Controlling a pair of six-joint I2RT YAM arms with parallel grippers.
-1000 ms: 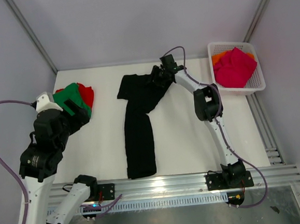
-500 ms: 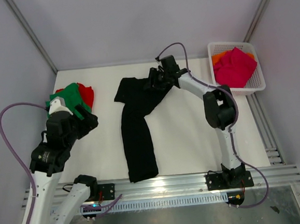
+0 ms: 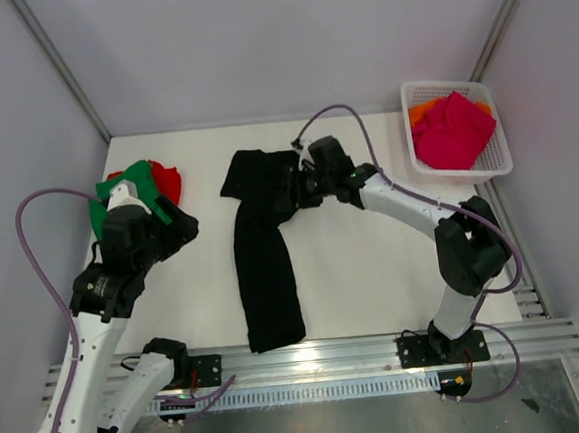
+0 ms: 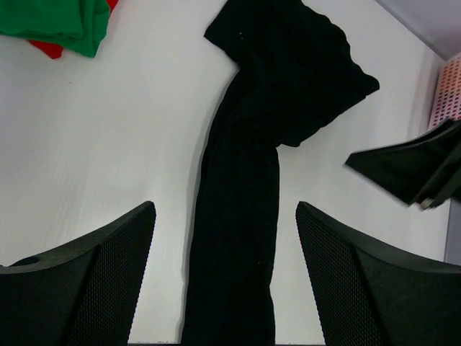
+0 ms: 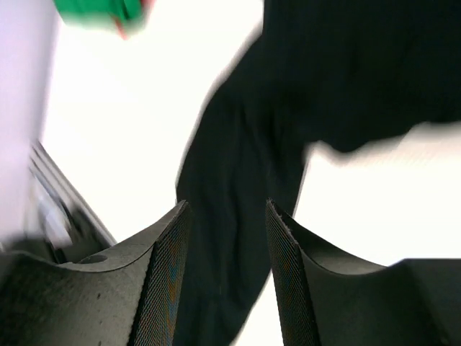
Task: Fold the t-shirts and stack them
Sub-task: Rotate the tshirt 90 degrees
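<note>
Seeing black t-shirt (image 3: 266, 269) lying mid-table, long axis running 12 to 6 o'clock, wide end toward 12; left gripper (image 4: 225, 210) hovering spread at 9, right gripper (image 5: 227, 207) parted, empty, over its 1 o'clock edge.

The red shirt (image 3: 170, 180) lies mostly hidden under the green shirt (image 3: 138, 177).

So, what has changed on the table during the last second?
The right gripper drew back toward the near edge over the black t-shirt, and its elbow swung out to the right. The shirt's upper part shifted slightly left. The left gripper, open, moved a little to the right. Nothing was visibly gripped or released. The green t-shirt, the red t-shirt and the basket stayed put.
</note>
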